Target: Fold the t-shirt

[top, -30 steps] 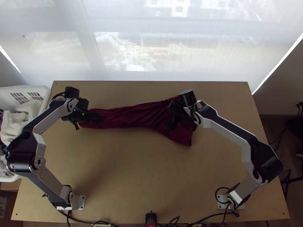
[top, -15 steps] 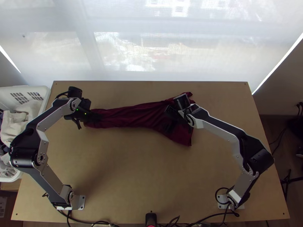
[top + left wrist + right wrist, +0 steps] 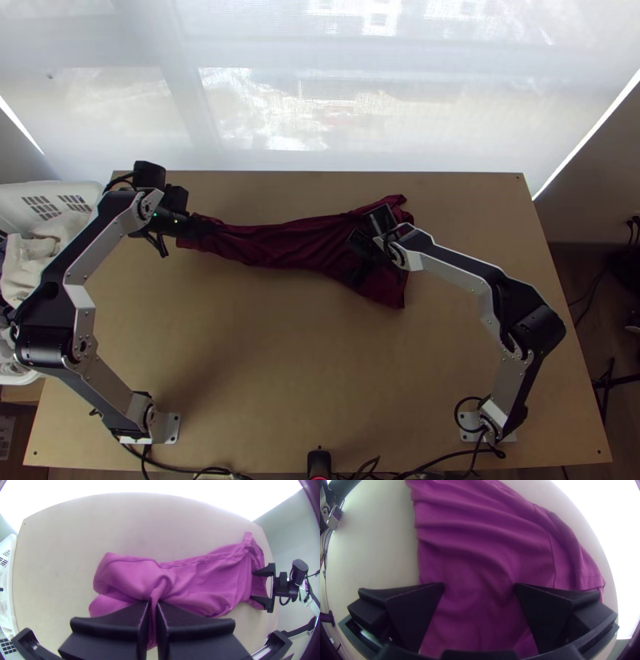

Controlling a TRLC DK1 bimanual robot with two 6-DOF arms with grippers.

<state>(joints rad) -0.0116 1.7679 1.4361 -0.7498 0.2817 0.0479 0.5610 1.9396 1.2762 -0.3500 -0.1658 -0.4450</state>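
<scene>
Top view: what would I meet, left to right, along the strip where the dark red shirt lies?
White basket → left gripper, with its fingers closed on gathered cloth → the wrinkled middle of the t-shirt → right gripper, fingers apart over the wider part → the table's right edge.

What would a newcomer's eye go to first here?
The dark red shirt, stretched in a long, wrinkled strip across the far half of the table. Next, the left gripper, shut on a pinched fold at the shirt's narrow end, and the right gripper, fingers open over its wide end.
</scene>
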